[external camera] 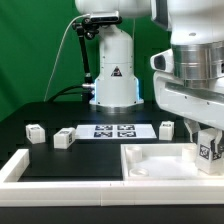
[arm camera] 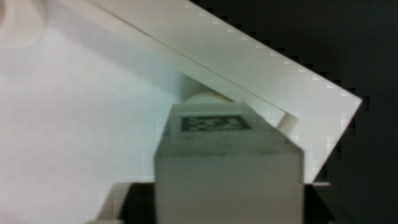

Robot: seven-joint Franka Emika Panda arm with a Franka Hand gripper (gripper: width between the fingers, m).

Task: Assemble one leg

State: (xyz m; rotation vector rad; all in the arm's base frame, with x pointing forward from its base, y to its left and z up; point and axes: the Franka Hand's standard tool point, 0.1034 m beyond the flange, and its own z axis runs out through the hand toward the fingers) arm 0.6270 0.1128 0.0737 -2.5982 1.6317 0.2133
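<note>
Leg (arm camera: 222, 165), base cut off, clamped in tool (external camera: 206, 140), over tray (external camera: 150, 162)

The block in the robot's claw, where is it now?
The block is at the exterior view's right, pinched in the gripper, over the right end of the white tray.

The marker board (external camera: 115, 130) lies flat on the black table (external camera: 60, 112) (green backdrop (external camera: 30, 50) behind).

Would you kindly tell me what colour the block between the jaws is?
The block is white with a square black-and-white tag, clearest in the wrist view.
</note>
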